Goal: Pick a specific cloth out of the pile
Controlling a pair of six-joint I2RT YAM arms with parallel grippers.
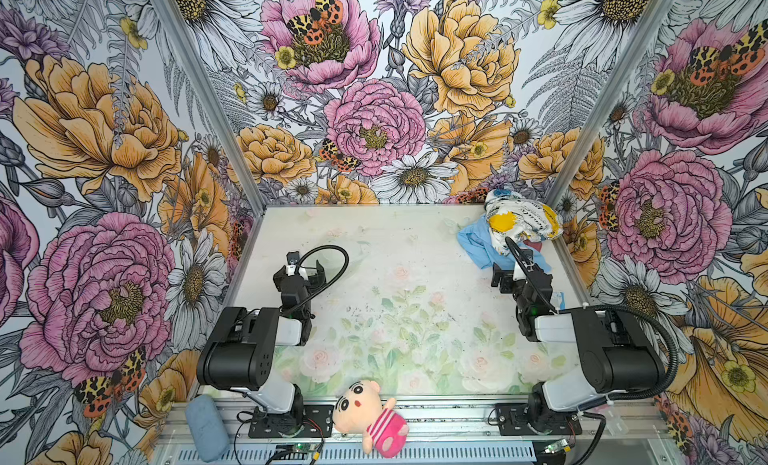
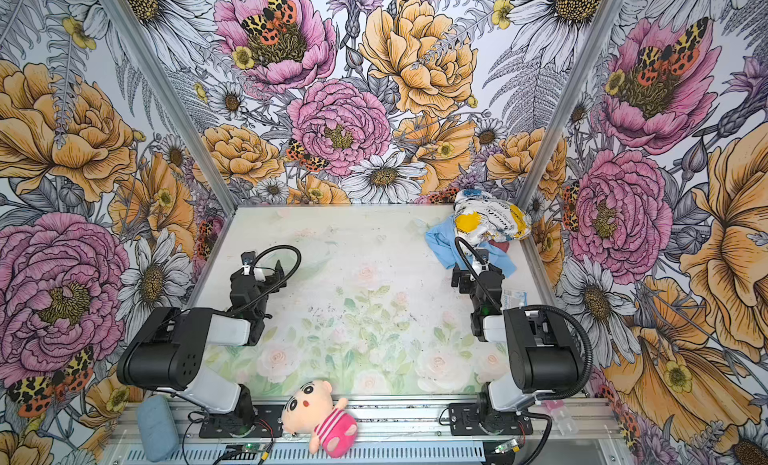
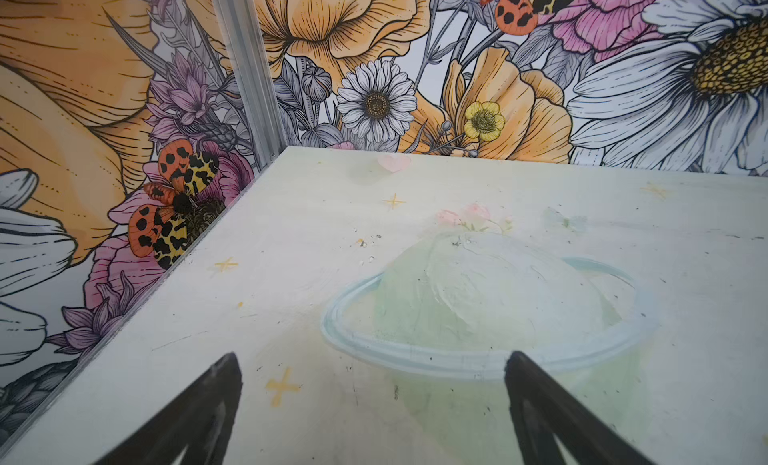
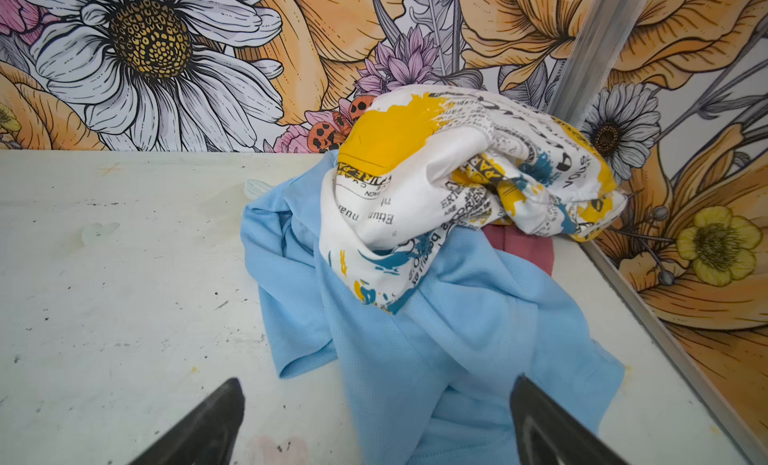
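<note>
Floral-papered walls, 3, enclose 1 pale table (image 1: 374,242) with faded flower print.

Item, near front rail, left: 1 blue-grey pad (image 1: 206,427). Item, front rail, middle: 1 plush doll (image 1: 370,417) in a pink striped outfit, lying on its back.

Left gripper (image 1: 304,268): 1, jaws spread wide, holding nothing, above bare table; its 2 dark fingers (image 3: 199,417) show in the left wrist view.

Right gripper (image 1: 512,272): 1, jaws likewise wide, holding nothing, at the near edge of the pile (image 1: 511,230).

Pile, far right corner: 3 cloths. 1 light blue cloth (image 4: 449,342) lowest, spread toward the right gripper (image 4: 376,421); 1 white cloth (image 4: 449,184) with yellow and black print bunched on top; 1 dusty-red cloth (image 4: 523,247), only a small patch showing, tucked under the white cloth beside the right wall, beyond the right gripper, apart from it.
</note>
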